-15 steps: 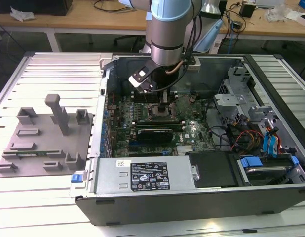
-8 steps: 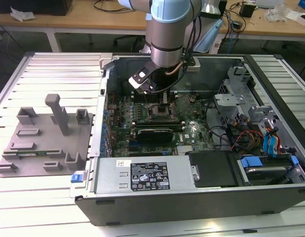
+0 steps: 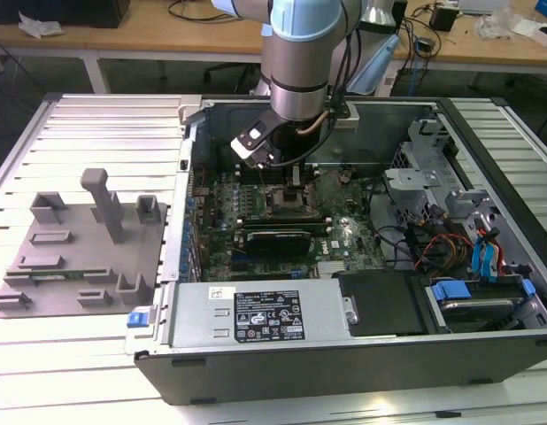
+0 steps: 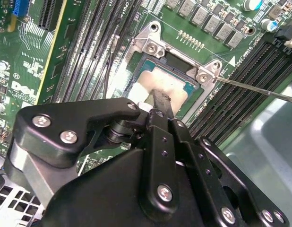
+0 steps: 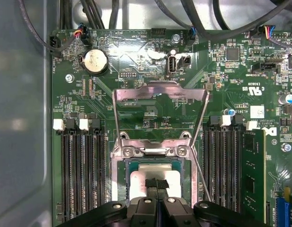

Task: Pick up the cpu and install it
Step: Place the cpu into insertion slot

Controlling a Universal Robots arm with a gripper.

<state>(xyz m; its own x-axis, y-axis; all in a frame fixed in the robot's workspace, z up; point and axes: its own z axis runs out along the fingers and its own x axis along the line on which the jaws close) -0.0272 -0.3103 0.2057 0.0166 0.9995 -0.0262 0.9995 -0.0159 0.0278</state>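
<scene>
One claw is down inside the open computer case, its fingers pinched together with nothing between them and the tips right on top of the one cpu. That cpu lies in the single socket, whose one load plate is tipped up. One grey fixture sits on the table, at the exterior view's left.

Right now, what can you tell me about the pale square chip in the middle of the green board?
The cpu is a flat square chip, pale silvery metal top, thin darker rim. It lies level in the socket, whose metal cover frame stands swung open. The pincer, tips together, sits over its middle and seems to touch it.
</scene>
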